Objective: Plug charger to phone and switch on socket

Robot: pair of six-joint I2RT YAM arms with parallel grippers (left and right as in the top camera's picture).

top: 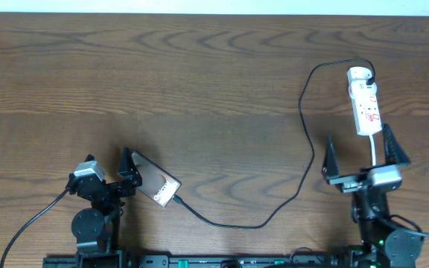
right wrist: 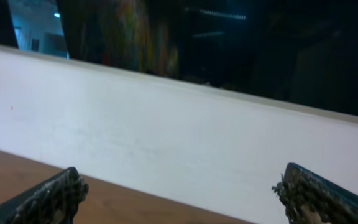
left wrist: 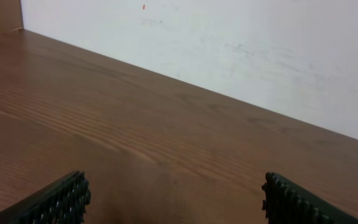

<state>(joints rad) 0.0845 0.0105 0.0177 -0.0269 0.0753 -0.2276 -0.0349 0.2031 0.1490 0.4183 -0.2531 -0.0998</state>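
Observation:
The bronze-brown phone (top: 155, 184) lies face up on the table at the near left. The black charger cable (top: 309, 160) runs from the top end of the white socket strip (top: 365, 100) in a long loop to the phone. Its tip (top: 178, 199) meets the phone's near-right end; I cannot tell whether it is seated. My left gripper (top: 108, 165) (left wrist: 176, 186) is open and empty, with its right finger beside the phone. My right gripper (top: 360, 152) (right wrist: 179, 180) is open and empty just in front of the strip. The strip's switches are too small to read.
The strip's white cord (top: 375, 149) runs from its near end toward my right arm, between the fingers in the overhead view. A white wall (left wrist: 229, 43) borders the wooden table's (top: 162, 82) far edge. The wrist views show only table and wall, and in the right one also the dark space above the wall.

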